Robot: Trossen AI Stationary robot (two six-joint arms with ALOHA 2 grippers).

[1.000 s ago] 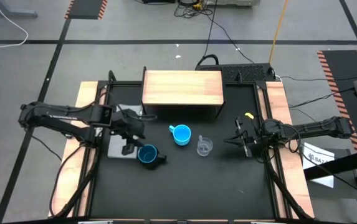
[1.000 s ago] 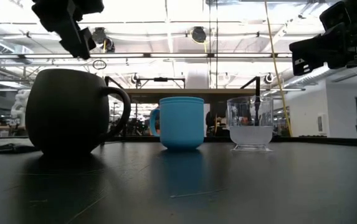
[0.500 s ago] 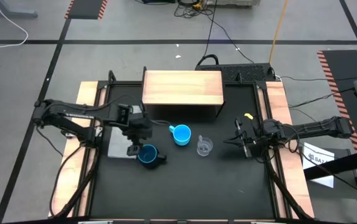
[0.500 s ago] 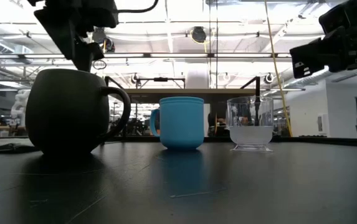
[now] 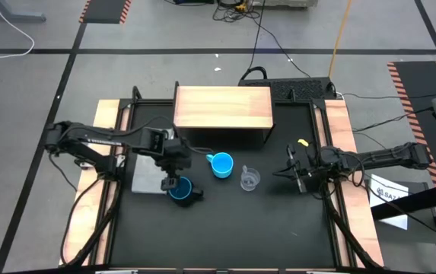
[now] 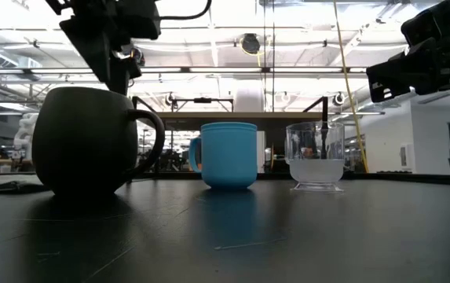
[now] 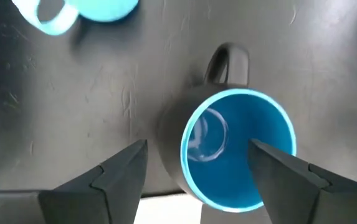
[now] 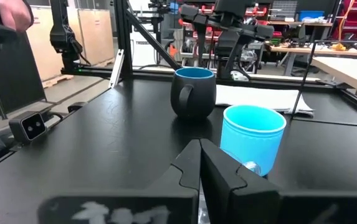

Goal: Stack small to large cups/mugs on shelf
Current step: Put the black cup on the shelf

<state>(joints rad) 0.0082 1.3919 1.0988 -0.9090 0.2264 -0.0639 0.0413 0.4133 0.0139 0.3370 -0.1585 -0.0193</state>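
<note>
The left pincer [image 7: 197, 177] hangs spread wide directly above the large dark navy mug with a blue inside [image 7: 237, 152], upright on the black worktop [image 5: 225, 221] beneath, its rim between the fingers.

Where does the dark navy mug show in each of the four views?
High view: dark navy mug left of centre, under the left pincer.
Low view: large at left.
Left wrist view: centre, blue inside showing.
Right wrist view: upper middle.
Shared landmark: light-blue cup, next to it.
</note>
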